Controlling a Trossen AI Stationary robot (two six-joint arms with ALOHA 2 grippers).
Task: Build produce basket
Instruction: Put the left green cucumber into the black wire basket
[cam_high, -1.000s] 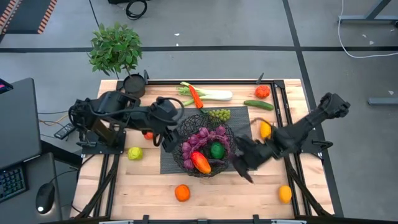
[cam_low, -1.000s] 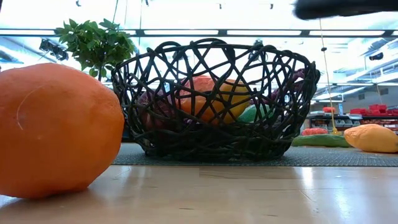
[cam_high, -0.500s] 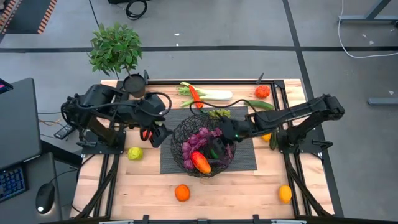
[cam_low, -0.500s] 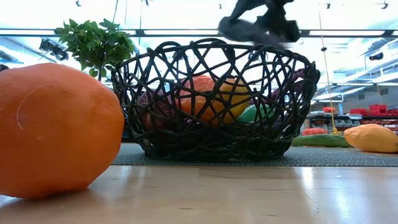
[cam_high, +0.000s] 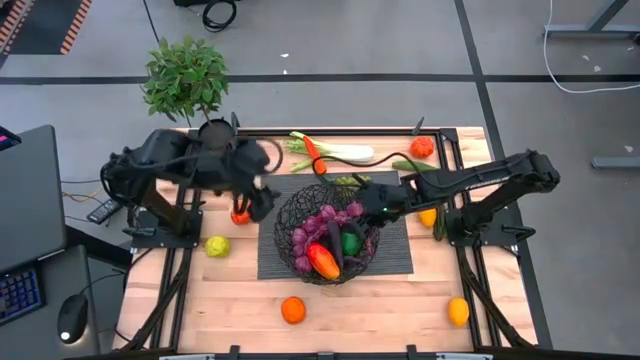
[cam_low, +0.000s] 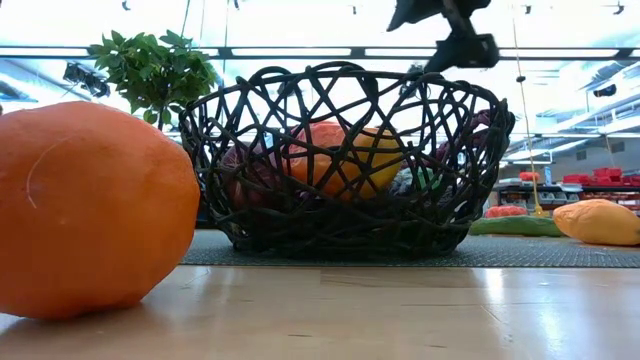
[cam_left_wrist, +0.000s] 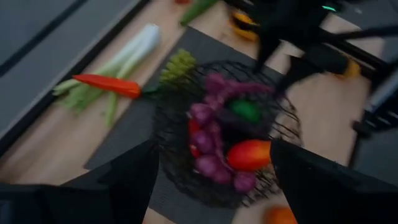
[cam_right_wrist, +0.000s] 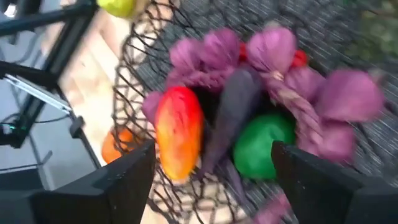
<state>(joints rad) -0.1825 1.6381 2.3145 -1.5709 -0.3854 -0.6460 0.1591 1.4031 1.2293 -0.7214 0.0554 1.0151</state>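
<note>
The basket (cam_high: 325, 238) of black wire stands on a dark mat (cam_high: 392, 252) at mid-table. It holds produce: purple pieces, a red-orange fruit (cam_right_wrist: 180, 130), a green one (cam_right_wrist: 261, 146) and a dark eggplant (cam_right_wrist: 231, 115) lying across them. My right gripper (cam_high: 366, 202) hangs open over the basket's far right rim and shows above it in the low view (cam_low: 447, 30). My left gripper (cam_high: 262, 195) is open beside the basket's far left side, with nothing between its fingers. The basket (cam_left_wrist: 224, 130) shows ahead of it.
Loose produce lies around: leek (cam_high: 338, 152), red pepper (cam_high: 315, 155), grapes (cam_high: 350, 183), cucumber (cam_high: 415, 168), tomato (cam_high: 422, 147), a yellow fruit (cam_high: 427, 210) under the right arm, a lemon (cam_high: 216, 245), oranges (cam_high: 292, 310) (cam_high: 458, 312). A potted plant (cam_high: 187, 80) stands far left.
My right gripper has swung from the basket's near right side to over its far right rim. It has opened and let go of the dark eggplant, which now lies in the basket. My left gripper has drawn back from the basket's left rim toward the far left.
</note>
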